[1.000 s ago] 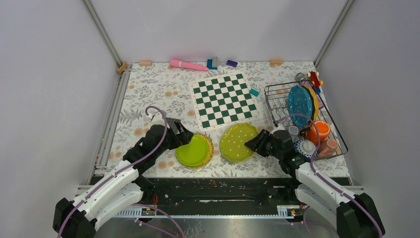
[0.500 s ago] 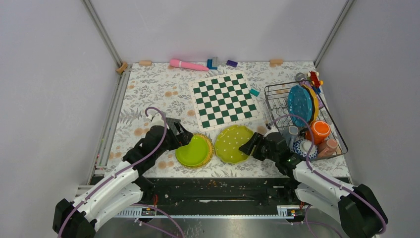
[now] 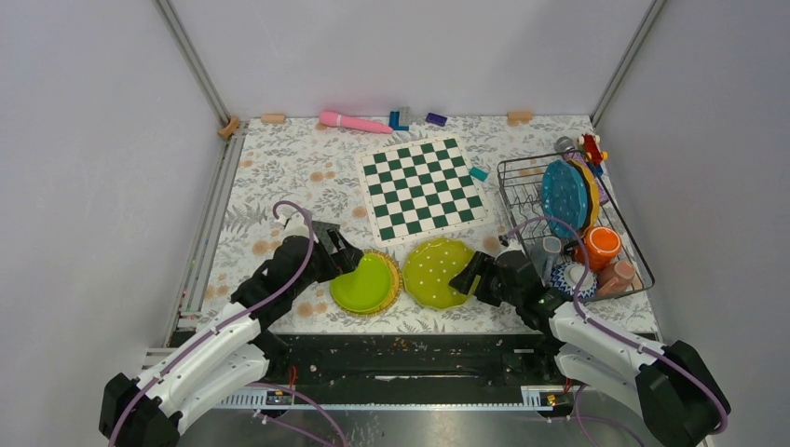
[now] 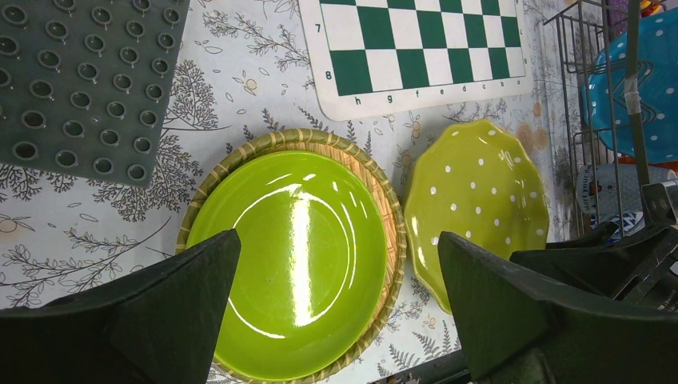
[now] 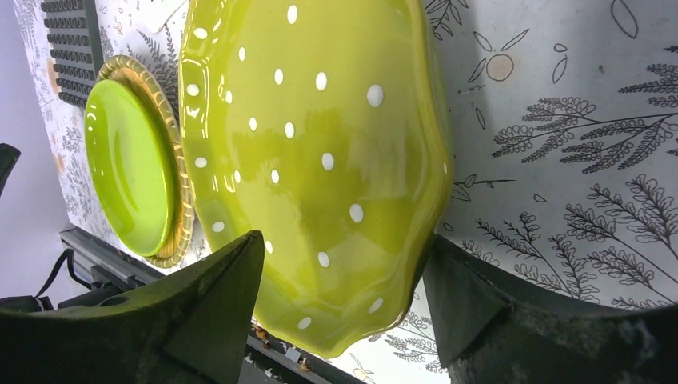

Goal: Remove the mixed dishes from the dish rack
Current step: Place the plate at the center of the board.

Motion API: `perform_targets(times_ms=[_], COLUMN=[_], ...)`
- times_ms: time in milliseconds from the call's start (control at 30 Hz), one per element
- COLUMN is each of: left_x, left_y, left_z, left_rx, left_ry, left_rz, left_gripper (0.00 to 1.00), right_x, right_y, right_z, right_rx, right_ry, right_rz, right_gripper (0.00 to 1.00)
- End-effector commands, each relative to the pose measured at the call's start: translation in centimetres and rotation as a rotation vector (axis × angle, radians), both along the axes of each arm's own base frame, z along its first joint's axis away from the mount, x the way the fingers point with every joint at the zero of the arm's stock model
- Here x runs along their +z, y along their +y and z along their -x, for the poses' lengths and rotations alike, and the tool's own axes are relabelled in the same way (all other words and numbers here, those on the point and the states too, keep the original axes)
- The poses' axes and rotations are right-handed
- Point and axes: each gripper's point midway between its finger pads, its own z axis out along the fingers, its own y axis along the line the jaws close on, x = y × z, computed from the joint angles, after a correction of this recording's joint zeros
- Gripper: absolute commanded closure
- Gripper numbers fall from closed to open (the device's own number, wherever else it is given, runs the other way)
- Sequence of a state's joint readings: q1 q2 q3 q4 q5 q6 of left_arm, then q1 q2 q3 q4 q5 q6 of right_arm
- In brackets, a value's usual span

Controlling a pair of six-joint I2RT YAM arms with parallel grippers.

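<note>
The dotted plate (image 3: 436, 272) lay on the table (image 3: 279, 168) toward 6 o'clock, outside the rack (image 3: 510, 186). It sat just beside the lime plate (image 3: 365, 282), at that plate's 3 o'clock. One second earlier it had stood tilted, slightly farther toward 3 o'clock. It had since shifted toward 9 o'clock and settled lower.

The right gripper (image 3: 469, 277) sat at the dotted plate's 3 o'clock rim. It had moved toward 7 o'clock with the plate during that second. In the wrist view its jaws stood apart, one on each side of the rim of the dotted plate (image 5: 312, 160), and they had widened over the last second. Whether either finger touched the rim could not be told.

The left gripper (image 3: 340, 250) hung at the lime plate's 10 o'clock edge, in the same place as a second before. Its jaws were fully apart and held nothing. In its wrist view the lime plate (image 4: 292, 256) rested on a woven mat (image 4: 384, 192).

The rack stood at the table's 3 o'clock side, unchanged. It held the teal plate (image 3: 564, 197) on edge, the orange cup (image 3: 601, 244), the pink cup (image 3: 621, 273) and a patterned bowl (image 3: 570, 277). The chessboard (image 3: 424, 186) lay at the dotted plate's 12 o'clock and had not moved.
</note>
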State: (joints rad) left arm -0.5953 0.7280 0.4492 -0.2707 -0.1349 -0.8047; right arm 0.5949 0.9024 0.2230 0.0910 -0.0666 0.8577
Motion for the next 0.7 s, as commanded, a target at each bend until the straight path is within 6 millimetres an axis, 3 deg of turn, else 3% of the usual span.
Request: perform_targets(times_ms=[0, 233, 667], left_x=[1.0, 1.1, 1.1], left_y=[0.1, 0.2, 0.9], left_z=[-0.6, -0.6, -0.6], left_rx=[0.014, 0.02, 0.053], left_ry=[-0.043, -0.044, -0.046], left_rz=[0.016, 0.017, 0.0], left_gripper=[0.01, 0.01, 0.01], right_x=[2.3, 1.9, 4.7], right_y=[0.9, 0.0, -2.3], right_z=[-1.7, -1.6, -1.7], right_rx=[-0.011, -0.039, -0.083], right_ry=[-0.088, -0.083, -0.177], right_rz=[-0.027, 0.002, 0.073], right_gripper=[0.2, 0.16, 0.06])
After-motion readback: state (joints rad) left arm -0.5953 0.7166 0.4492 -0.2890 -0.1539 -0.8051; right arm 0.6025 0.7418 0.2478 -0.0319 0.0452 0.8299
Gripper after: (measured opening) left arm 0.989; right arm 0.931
